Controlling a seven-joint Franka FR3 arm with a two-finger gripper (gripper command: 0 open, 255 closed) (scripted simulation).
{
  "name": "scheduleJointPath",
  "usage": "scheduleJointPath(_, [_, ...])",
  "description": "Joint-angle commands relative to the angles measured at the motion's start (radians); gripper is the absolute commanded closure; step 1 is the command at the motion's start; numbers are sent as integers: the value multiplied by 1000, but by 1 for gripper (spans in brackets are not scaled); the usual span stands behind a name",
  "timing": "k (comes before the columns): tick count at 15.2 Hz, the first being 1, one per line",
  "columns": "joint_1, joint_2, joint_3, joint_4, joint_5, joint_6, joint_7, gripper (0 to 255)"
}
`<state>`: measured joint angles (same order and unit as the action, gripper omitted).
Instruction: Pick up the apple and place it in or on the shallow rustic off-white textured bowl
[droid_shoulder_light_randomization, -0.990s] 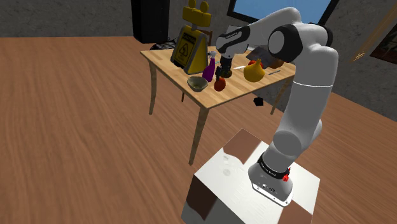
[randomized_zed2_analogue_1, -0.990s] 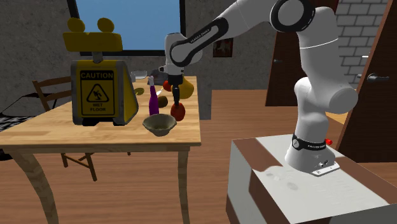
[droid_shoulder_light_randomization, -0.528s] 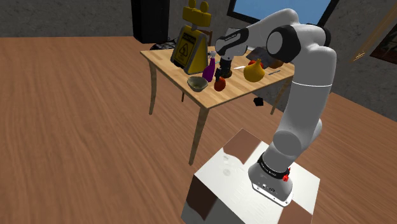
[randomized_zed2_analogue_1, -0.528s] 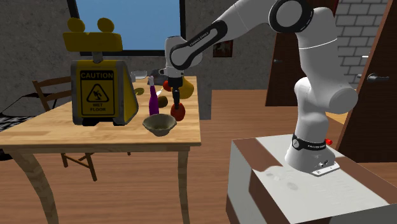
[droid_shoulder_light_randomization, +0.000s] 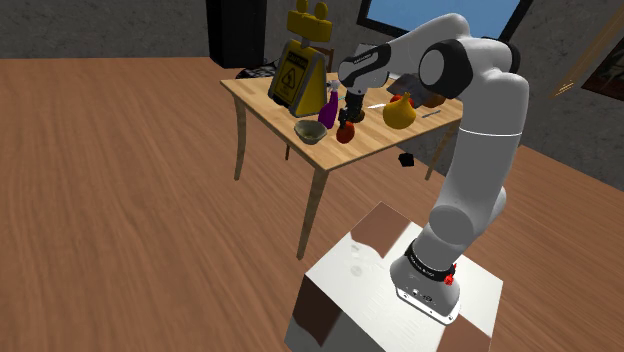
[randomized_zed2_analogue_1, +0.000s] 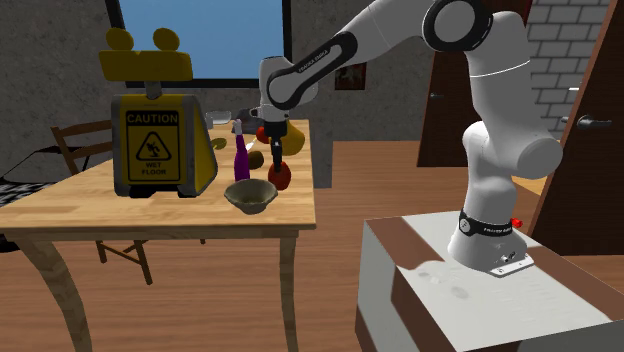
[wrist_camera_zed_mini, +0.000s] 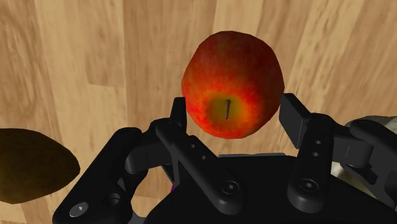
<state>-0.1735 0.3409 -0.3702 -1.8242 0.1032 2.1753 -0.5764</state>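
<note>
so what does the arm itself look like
A white arm of rounded tubular links with dark grey joints. A dark band near its foot carries what looks like small pale lettering, with a red button beside it. The gripper is all black and blocky, with round screw heads on its body.

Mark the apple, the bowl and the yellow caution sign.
apple (wrist_camera_zed_mini: 232, 76), wrist view, red skin near the stem.
bowl (randomized_zed2_analogue_1: 250, 203), second exterior view, front outer wall.
caution sign (randomized_zed2_analogue_1: 152, 150), second exterior view, front label.
</note>
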Motion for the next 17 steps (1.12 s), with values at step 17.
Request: scheduleJointPath(17, [7,-64,-12,92,-30,-153,16,255])
